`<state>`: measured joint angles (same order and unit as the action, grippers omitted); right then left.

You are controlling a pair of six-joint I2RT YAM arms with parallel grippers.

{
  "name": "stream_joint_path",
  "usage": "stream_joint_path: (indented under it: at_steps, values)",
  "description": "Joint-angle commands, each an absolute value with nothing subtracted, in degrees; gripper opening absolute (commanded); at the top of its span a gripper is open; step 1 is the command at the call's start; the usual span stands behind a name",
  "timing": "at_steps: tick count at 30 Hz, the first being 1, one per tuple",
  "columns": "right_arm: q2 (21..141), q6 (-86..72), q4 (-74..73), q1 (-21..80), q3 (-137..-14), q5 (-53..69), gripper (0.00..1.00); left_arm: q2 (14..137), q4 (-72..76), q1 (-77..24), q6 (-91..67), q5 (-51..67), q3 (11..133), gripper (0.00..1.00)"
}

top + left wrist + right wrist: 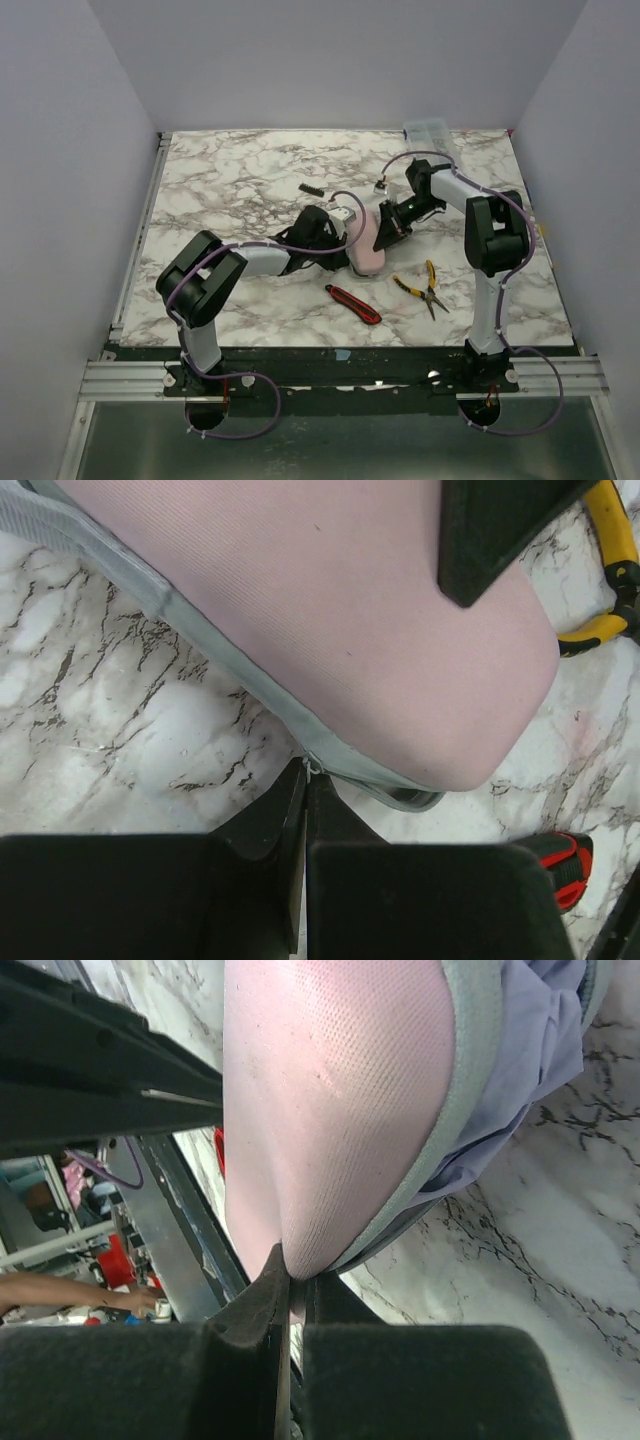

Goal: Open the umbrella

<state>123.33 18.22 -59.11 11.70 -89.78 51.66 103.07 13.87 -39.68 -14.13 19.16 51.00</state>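
Observation:
A pink fabric cover with a grey zipper band lies at mid-table between both grippers. In the right wrist view the cover is partly unzipped, and the umbrella's pale lavender fabric shows in the opening; its shaft and handle are hidden. My left gripper is at the cover's left side. In the left wrist view the left gripper is shut on the small metal zipper pull at the grey band. My right gripper is shut on a pinch of the cover's pink right side.
Yellow-handled pliers and a red utility knife lie just in front of the cover; both show in the left wrist view. A small black object lies behind it. A clear plastic box stands at the far right edge.

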Motion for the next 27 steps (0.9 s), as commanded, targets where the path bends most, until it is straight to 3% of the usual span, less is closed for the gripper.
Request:
stream_joint_path:
  at_steps: [1, 16, 25, 27]
  values:
    - [126.49, 27.74, -65.36, 12.12, -86.93, 40.52, 0.0, 104.03, 10.46, -35.49, -17.26, 20.12, 54.58, 0.0]
    - [125.07, 28.89, -64.52, 13.02, -84.82, 39.76, 0.0, 107.72, -2.53, -30.52, -21.59, 24.49, 67.63, 0.0]
    - [124.82, 24.52, -61.31, 12.6, -89.86, 40.44, 0.0, 109.98, -4.86, -28.03, -18.54, 26.45, 73.1, 0.0]
    - [125.05, 22.41, -60.32, 12.31, -91.63, 41.88, 0.0, 108.35, -4.67, -28.04, -16.5, 26.33, 72.45, 0.11]
